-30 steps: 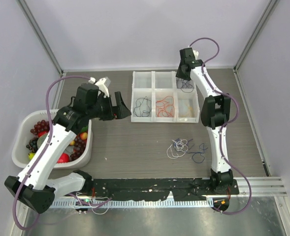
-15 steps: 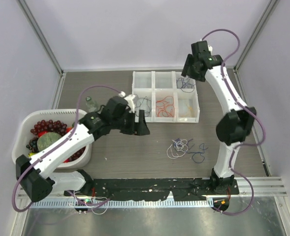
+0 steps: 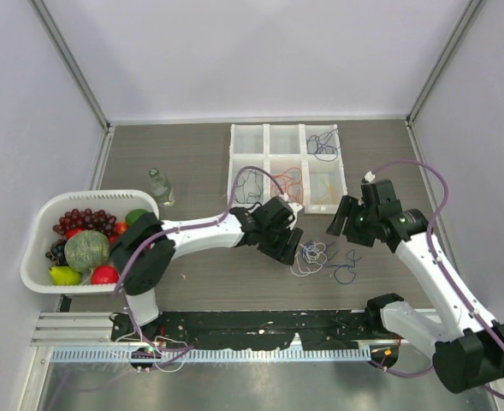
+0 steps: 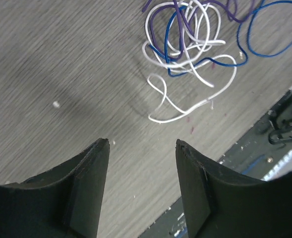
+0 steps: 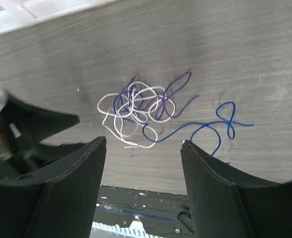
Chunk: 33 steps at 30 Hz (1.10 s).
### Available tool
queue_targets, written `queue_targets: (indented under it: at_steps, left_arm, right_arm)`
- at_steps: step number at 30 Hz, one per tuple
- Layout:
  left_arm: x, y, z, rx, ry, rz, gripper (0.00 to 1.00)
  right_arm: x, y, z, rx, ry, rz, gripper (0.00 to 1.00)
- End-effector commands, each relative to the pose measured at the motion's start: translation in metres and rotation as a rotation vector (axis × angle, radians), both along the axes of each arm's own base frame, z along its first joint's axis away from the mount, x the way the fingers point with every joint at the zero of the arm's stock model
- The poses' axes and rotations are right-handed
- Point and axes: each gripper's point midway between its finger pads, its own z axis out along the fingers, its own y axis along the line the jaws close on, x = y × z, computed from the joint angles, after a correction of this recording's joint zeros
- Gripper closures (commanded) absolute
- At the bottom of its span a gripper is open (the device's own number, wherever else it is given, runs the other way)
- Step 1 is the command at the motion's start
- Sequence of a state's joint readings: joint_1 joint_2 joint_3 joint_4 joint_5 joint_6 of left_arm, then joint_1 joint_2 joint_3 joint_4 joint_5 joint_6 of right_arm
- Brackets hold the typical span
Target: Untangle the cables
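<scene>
White, purple and blue cables tangled on table between left gripper and right gripper, both 2-finger jaws spread, empty; other strands in tray.

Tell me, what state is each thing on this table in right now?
tangle of cables: white, purple and blue strands knotted together, ungripped.
left gripper: open, empty, just short of the tangle.
right gripper: open, empty, above the tangle.
sorting tray: uncovered, some compartments hold single-colour cables.
basket: filled with fruit.
</scene>
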<state>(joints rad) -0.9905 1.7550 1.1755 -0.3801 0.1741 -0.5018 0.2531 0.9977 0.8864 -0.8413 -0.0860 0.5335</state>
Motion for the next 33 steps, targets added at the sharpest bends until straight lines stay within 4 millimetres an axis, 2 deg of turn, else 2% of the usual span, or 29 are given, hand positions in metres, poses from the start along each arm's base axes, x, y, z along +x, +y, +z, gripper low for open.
queue_targets:
  at_steps: [1,6,8,9,11,14,15,16,19,20,21,22,24,26,27,29,33]
  left_arm:
    - [0.011,-0.036,0.007,-0.063,-0.07,-0.059,0.41]
    - [0.004,-0.049,-0.016,-0.032,-0.05,-0.094,0.39]
    - [0.006,-0.052,-0.021,-0.02,-0.068,-0.092,0.43]
    - [0.011,-0.05,-0.025,0.003,-0.093,-0.075,0.48]
    - [0.017,-0.045,-0.028,0.04,-0.117,-0.051,0.65]
    - [0.017,-0.037,-0.013,0.046,-0.161,-0.065,0.93]
    - [0.016,-0.032,0.0,0.033,-0.183,-0.069,0.96]
    - [0.015,-0.03,0.025,-0.006,-0.216,-0.068,1.0]
    - [0.001,-0.017,0.085,-0.117,-0.26,-0.086,1.0]
    - [-0.004,-0.012,0.103,-0.153,-0.272,-0.09,1.0]
    - [-0.009,-0.008,0.126,-0.203,-0.297,-0.093,1.0]
    - [-0.013,-0.001,0.145,-0.242,-0.316,-0.092,1.0]
    - [-0.02,0.009,0.179,-0.314,-0.35,-0.085,1.0]
    - [-0.025,0.02,0.204,-0.348,-0.373,-0.074,1.0]
    - [-0.026,0.024,0.215,-0.355,-0.385,-0.066,1.0]
    - [-0.026,0.032,0.232,-0.345,-0.403,-0.055,1.0]
    - [-0.019,0.047,0.276,-0.366,-0.481,-0.005,1.0]
  right_arm:
    - [-0.01,0.005,0.027,0.084,-0.103,-0.015,0.33]
    - [-0.013,-0.009,0.04,0.013,-0.131,-0.021,0.33]
    - [-0.015,-0.007,0.042,0.021,-0.128,-0.012,0.33]
    - [-0.015,-0.006,0.04,0.026,-0.126,-0.014,0.33]
    - [-0.016,-0.002,0.037,0.049,-0.121,-0.006,0.33]
    - [-0.014,0.004,0.03,0.065,-0.113,0.023,0.33]
    - [-0.012,0.01,0.033,0.09,-0.128,0.049,0.33]
    - [-0.011,0.014,0.033,0.098,-0.142,0.089,0.32]
    - [-0.008,0.037,0.044,0.198,-0.206,0.2,0.3]
    - [-0.009,0.041,0.041,0.218,-0.205,0.22,0.3]
    - [-0.008,0.053,0.049,0.28,-0.234,0.268,0.3]
    - [-0.01,0.058,0.043,0.311,-0.22,0.27,0.3]
    - [-0.014,0.078,0.055,0.434,-0.257,0.349,0.3]
    - [-0.013,0.09,0.07,0.498,-0.366,0.414,0.3]
    - [-0.013,0.095,0.084,0.505,-0.466,0.454,0.3]
    - [-0.012,0.099,0.103,0.503,-0.579,0.5,0.28]
    - [-0.017,0.116,0.137,0.538,-0.692,0.624,0.28]
